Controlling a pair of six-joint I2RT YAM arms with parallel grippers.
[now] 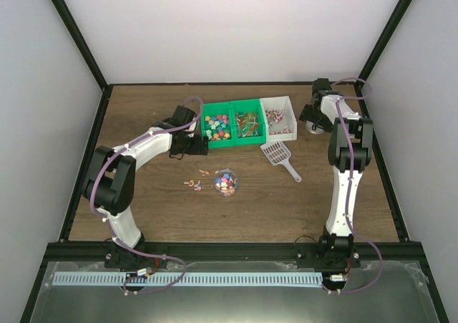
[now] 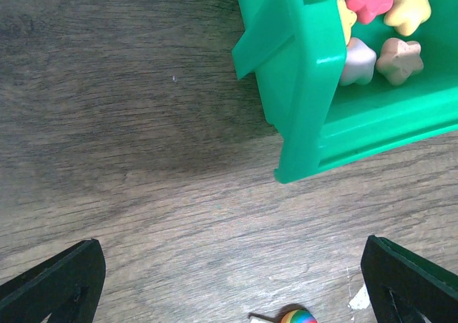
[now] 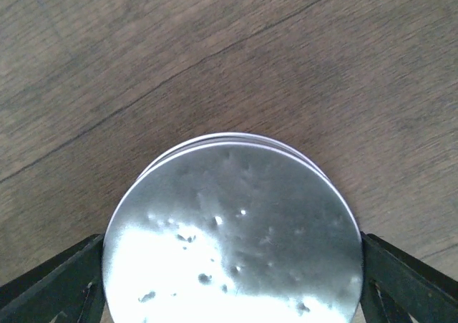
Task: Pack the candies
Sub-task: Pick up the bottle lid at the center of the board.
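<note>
The right wrist view shows the round silver lid [image 3: 232,215] squeezed between the right gripper [image 3: 230,266] fingers. The left gripper [image 2: 230,266] is spread wide apart beside a green bin [image 2: 308,87] of star candies [image 2: 401,58]. From above, more fill a clear bowl [image 1: 216,183].

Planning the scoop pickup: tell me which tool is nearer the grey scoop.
Right. The right tool, clasping a round metal lid, sits right of the grey scoop; the left tool is farther off, left of the green bins.
</note>
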